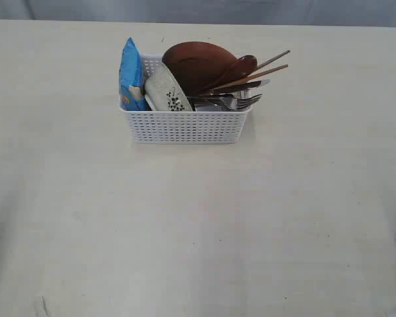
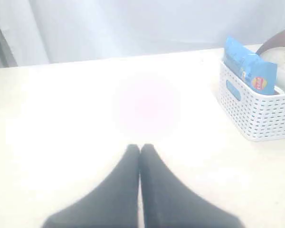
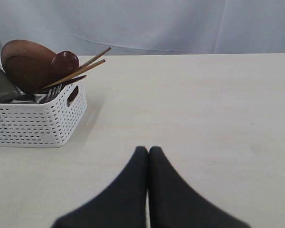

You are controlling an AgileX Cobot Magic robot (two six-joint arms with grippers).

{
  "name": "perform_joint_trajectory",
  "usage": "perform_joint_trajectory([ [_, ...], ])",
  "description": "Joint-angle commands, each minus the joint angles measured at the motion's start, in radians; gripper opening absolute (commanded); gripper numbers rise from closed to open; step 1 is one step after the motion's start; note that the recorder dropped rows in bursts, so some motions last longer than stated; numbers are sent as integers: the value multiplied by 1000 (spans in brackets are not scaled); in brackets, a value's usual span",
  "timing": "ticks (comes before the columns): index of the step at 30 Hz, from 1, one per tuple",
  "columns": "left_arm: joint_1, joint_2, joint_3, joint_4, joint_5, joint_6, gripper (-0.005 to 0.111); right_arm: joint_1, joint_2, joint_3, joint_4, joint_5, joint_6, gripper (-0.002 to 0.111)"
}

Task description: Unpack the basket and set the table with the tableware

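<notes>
Basket (image 1: 185,125) on table (image 1: 185,231) toward its far edge in our exterior view, plate (image 1: 198,63), bowl (image 1: 166,89), chip bag (image 1: 131,76), fork (image 1: 247,101) inside, left wrist view we see left gripper (image 2: 140,148) closed on nothing, basket well apart, right wrist view right gripper (image 3: 148,149) closed too, empty, basket apart

The table (image 1: 198,231) is a wide, pale cream surface. One white lattice basket (image 1: 185,125) stands directly on it, ahead of and between the left gripper (image 2: 140,148) and right gripper (image 3: 148,149), touching neither.
</notes>
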Motion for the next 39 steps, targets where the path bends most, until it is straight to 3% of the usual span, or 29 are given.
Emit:
perform_joint_trajectory([
  [1,-8,-2,2,-2,-9,6,0,-3,-5,2,-10,-9,0,-1],
  [4,-8,-2,2,-24,-44,-5,0,-3,-5,2,-10,-9,0,-1],
  [10,-8,-2,2,-406,-284,-152,0,-3,-5,2,-10,-9,0,-1],
  [13,-8,-2,2,-408,-506,-155,0,-3,-5,2,-10,-9,0,-1],
  [15,-8,-2,2,-408,-750,-259,0,-3,-5,2,-10,-9,0,-1],
  [16,-8,-2,2,-408,-786,-302,0,-3,-5,2,-10,-9,0,-1],
  [18,-8,-2,-33,-383,-723,-381,0,-3,-5,2,-10,-9,0,-1],
  [19,-8,49,-122,-308,-552,-389,0,-3,-5,2,-10,-9,0,-1],
  [22,-20,245,-316,-179,-353,-402,0,-3,-5,2,-10,-9,0,-1],
  [24,-97,454,-496,-179,-243,-310,1,-3,-5,2,-10,-9,0,-1],
  [26,-193,619,-626,-179,-175,-185,9,-3,-5,2,-10,-9,0,-1],
  [30,-424,952,-875,-188,-2,58,50,-3,-5,2,-10,-9,0,-1],
  [31,-462,1002,-912,-188,35,84,53,-3,-5,2,-10,-9,0,-1],
  [35,-574,1261,-1123,-189,262,198,54,-3,-5,2,-10,-9,0,-1],
  [39,-601,1496,-1346,-199,499,288,54,-3,-5,2,-10,-9,0,-1],
])
